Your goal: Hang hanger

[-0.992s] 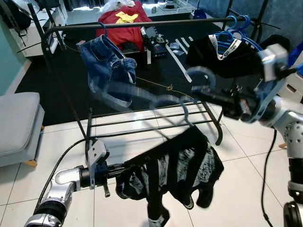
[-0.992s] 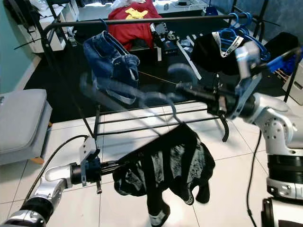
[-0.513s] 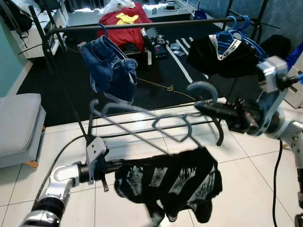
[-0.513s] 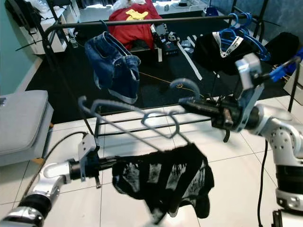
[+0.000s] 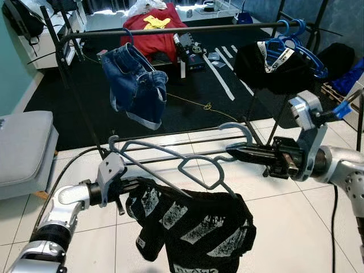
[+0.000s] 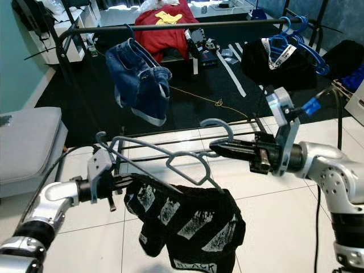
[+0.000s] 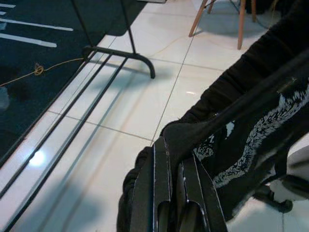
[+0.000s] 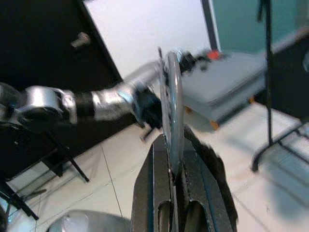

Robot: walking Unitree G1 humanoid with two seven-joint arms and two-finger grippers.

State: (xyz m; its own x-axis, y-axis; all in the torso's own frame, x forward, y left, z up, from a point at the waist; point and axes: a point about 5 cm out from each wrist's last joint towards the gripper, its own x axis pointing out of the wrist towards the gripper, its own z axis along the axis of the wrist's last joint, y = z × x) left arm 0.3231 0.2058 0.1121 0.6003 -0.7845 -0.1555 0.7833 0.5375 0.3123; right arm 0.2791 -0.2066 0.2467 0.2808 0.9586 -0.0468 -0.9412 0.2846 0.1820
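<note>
The black printed garment (image 5: pixel 196 224) runs off the head view's lower edge and hides the grey hanger's (image 5: pixel 187 165) lower bar. In the right wrist view the left arm (image 8: pixel 72 104) is blurred.

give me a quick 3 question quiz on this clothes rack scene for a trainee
1. True or false: the grey hanger already hangs on the rack's top rail.
2. Which gripper pinches the hanger just below its hook?
A. left gripper
B. right gripper
C. neither
3. Fill in: the garment draped on the hanger is a black ____ with white print.

Key
1. False: the right gripper holds it low, in front of the rack, well below the rail.
2. B: its jaws are shut on the hanger by the hook, while the left gripper grips the garment.
3. shirt
</note>
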